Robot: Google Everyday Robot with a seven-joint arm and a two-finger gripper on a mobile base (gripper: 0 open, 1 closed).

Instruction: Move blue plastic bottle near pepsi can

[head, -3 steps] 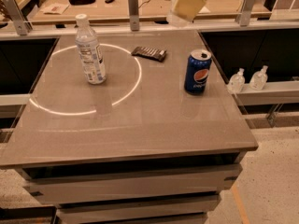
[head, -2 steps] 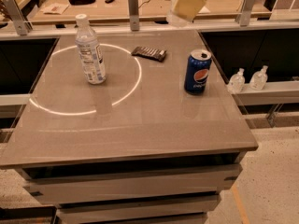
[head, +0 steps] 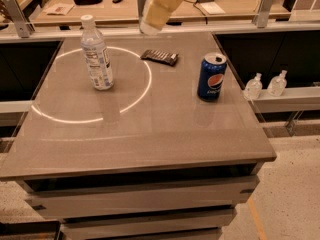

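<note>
On the left rear part of the grey counter (head: pixel 150 134) the blue plastic bottle (head: pixel 96 54) stands upright, white cap on top and its pale printed label facing the camera. It sits inside a thin white ring of light (head: pixel 150 76) that lies across the left half of the surface, near the ring's middle. Well apart from it, over toward the right edge of the counter, the pepsi can (head: pixel 211 78) stands upright with its round logo facing forward and its silver top showing. Between the two and a little farther back, a flat dark snack wrapper (head: pixel 159 57) lies on the surface just outside the ring, touching neither the bottle nor the can. Above the counter's far edge, a cream-coloured arm (head: pixel 167 1) slants down from the top of the view, and the claw (head: pixel 148 28) at its lower end hangs in the air above and behind the wrapper, to the right of the bottle's cap and clear of everything on the counter; whether the claw is open or closed cannot be told, and it holds nothing that can be seen. Off the counter's right side, two small clear pump bottles (head: pixel 253 87) (head: pixel 277 83) stand side by side on a lower ledge, near the can but separated from it by the counter's edge.
</note>
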